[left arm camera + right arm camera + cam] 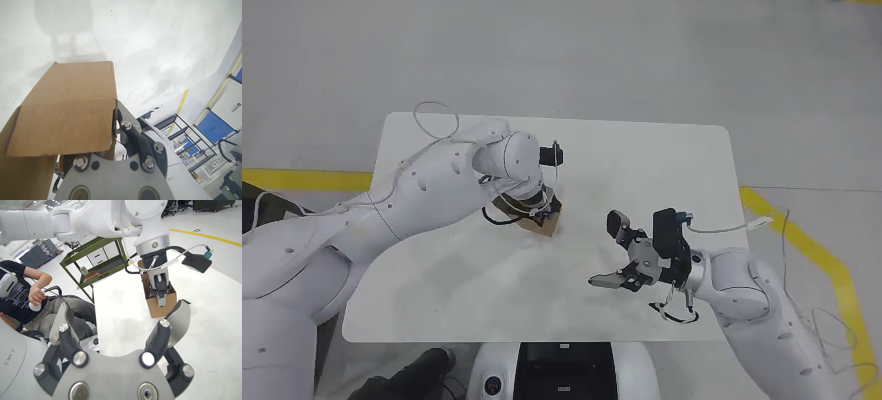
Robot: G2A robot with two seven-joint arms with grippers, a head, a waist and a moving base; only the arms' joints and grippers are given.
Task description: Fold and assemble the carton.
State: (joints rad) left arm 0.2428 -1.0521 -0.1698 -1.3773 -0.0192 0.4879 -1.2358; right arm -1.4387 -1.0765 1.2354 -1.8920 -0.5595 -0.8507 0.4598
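A small brown carton (544, 223) stands open-topped near the middle of the white table (442, 290). My left gripper (536, 208) comes down on it from above and is shut on one side wall, one finger (160, 299) outside the wall and the other inside. In the left wrist view the carton (64, 117) shows a flap folded over, with one finger (122, 111) at its torn edge. My right gripper (604, 253) hangs open with nothing in it, a short way to the carton's right and nearer the table's front. The right wrist view has the carton (166, 308) just beyond its spread fingertips (65, 313).
A green metal cart (90, 262) stands on the floor past the table's left edge. A black camera with a cable plugged in is mounted on the left wrist above the carton. Bare table surface lies all around the carton.
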